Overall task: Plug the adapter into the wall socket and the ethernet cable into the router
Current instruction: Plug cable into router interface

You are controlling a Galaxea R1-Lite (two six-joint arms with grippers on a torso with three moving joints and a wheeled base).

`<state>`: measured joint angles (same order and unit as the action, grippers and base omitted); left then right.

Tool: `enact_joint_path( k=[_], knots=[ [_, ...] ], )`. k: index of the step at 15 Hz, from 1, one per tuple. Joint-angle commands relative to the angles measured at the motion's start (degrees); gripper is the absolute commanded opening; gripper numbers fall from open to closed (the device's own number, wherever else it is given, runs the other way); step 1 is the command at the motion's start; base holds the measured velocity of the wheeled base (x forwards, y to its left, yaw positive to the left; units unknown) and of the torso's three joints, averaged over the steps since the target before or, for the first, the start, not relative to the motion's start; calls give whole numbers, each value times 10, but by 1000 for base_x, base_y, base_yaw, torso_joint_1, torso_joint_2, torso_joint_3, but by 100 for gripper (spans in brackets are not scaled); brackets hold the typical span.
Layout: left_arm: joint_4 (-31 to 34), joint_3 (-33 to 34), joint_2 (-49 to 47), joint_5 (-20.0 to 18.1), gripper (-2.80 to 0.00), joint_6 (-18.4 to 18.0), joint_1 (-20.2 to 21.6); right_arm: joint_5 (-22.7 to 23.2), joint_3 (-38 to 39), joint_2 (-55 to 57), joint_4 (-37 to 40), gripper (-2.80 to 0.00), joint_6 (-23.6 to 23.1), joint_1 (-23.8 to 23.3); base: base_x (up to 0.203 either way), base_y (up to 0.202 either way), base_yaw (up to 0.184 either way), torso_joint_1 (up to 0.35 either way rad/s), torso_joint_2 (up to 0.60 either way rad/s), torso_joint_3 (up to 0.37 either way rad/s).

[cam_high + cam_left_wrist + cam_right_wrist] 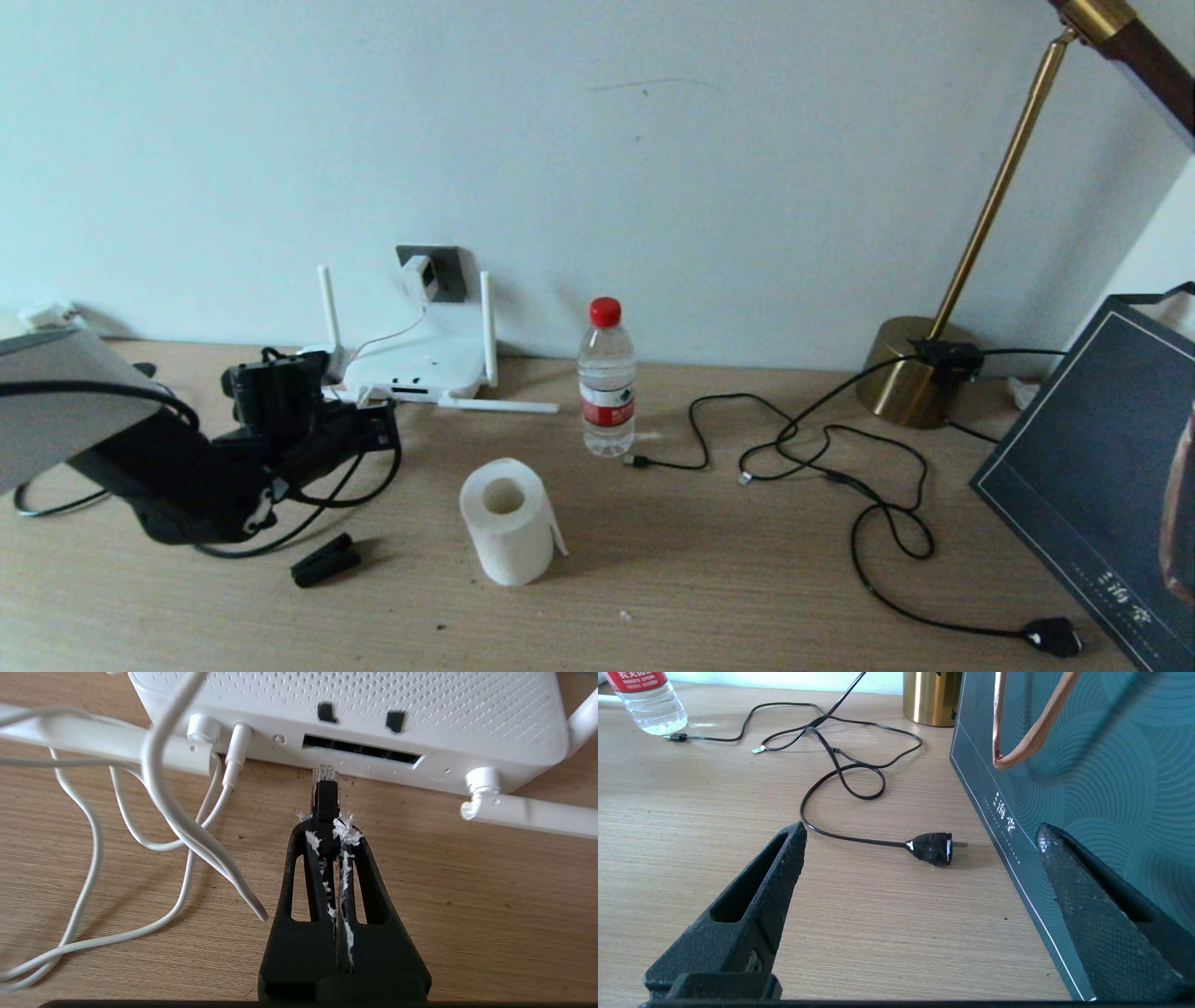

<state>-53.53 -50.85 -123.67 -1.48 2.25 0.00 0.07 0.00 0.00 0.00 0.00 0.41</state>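
Note:
The white router (pixel 411 369) lies flat by the wall, with its port edge (pixel 364 751) facing me. The white adapter (pixel 417 277) sits in the dark wall socket (pixel 446 273), and its thin white cord (pixel 163 779) runs down to the router. My left gripper (pixel 325 828) is shut on the ethernet cable's plug (pixel 325 795). The plug's clear tip is at the router's edge, just below the dark port slot. The black cable (pixel 345 490) loops back under the left arm. My right gripper (pixel 920 833) hangs open and empty over the table on the right, out of the head view.
A water bottle (pixel 607 378), a paper roll (pixel 507 521) and a black clip (pixel 324 560) stand on the wooden table. Thin black cables (pixel 822 448) trail from the brass lamp base (pixel 920 373) to a black mains plug (pixel 931 848). A dark blue bag (pixel 1087 765) stands beside the right gripper.

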Motion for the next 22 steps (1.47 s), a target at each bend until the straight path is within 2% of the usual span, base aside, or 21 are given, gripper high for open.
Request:
enact_joint_path(
  k=[1, 22],
  knots=[
    [-3, -4, -9, 0, -280, 0, 0, 0, 0, 0, 0, 0, 0, 0, 0, 0, 0, 0, 0, 0],
    [-3, -38, -34, 1, -280, 0, 4, 0, 0, 1, 0, 0, 0, 0, 0, 0, 0, 0, 0, 0]
  ],
)
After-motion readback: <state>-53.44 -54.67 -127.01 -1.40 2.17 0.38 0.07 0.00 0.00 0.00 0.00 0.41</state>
